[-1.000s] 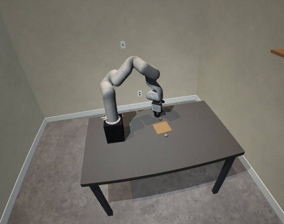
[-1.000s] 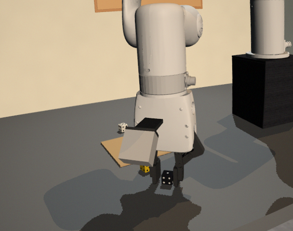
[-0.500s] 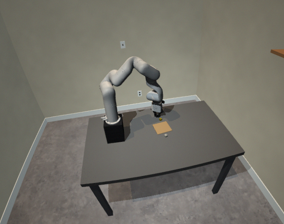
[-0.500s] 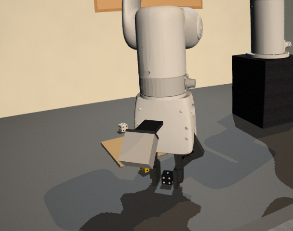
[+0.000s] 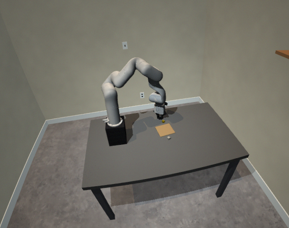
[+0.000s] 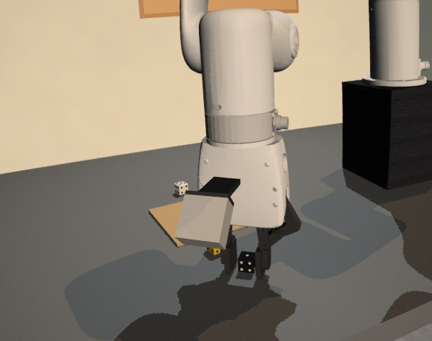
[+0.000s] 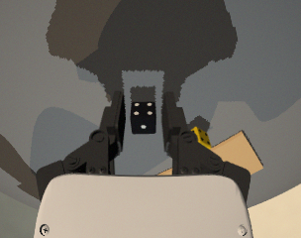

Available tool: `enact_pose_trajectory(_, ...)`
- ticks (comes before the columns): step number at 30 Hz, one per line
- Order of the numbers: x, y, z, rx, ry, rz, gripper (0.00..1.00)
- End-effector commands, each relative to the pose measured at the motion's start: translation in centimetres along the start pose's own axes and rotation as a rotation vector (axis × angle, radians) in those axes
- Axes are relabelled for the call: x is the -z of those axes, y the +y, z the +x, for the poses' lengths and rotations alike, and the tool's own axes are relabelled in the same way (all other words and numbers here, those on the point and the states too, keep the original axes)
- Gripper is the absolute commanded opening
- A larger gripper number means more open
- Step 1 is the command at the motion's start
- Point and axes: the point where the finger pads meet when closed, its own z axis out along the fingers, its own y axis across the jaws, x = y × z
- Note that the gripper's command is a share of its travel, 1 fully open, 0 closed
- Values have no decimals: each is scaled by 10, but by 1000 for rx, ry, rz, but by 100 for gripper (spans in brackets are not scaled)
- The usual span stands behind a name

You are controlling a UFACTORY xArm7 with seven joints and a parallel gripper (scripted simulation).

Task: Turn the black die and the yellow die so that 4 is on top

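Observation:
The black die lies flat on the table, off the mat. My gripper is lowered around it, one finger on each side, open, with small gaps to the die. The yellow die lies on the table just beside my gripper, close to the mat's near edge and partly hidden by the wrist camera housing. The tan mat lies flat with nothing on it. The white die sits on the table just past the mat's far corner.
The arm's black base block stands on the table to the side of the mat. The dark table extends widely beyond the mat. A wooden shelf sticks out from the wall.

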Motion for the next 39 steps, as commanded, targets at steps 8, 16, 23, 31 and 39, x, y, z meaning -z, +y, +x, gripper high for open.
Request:
enact_pose_trajectory(8,1,1,2,0,3,-2,36)
enact_pose_trajectory(16,1,1,2,0,3,-2,15)
enact_pose_trajectory(23,1,1,2,0,3,-2,15)
enact_pose_trajectory(31,1,1,2,0,3,-2,15)
enact_pose_trajectory(39,1,1,2,0,3,-2,15)
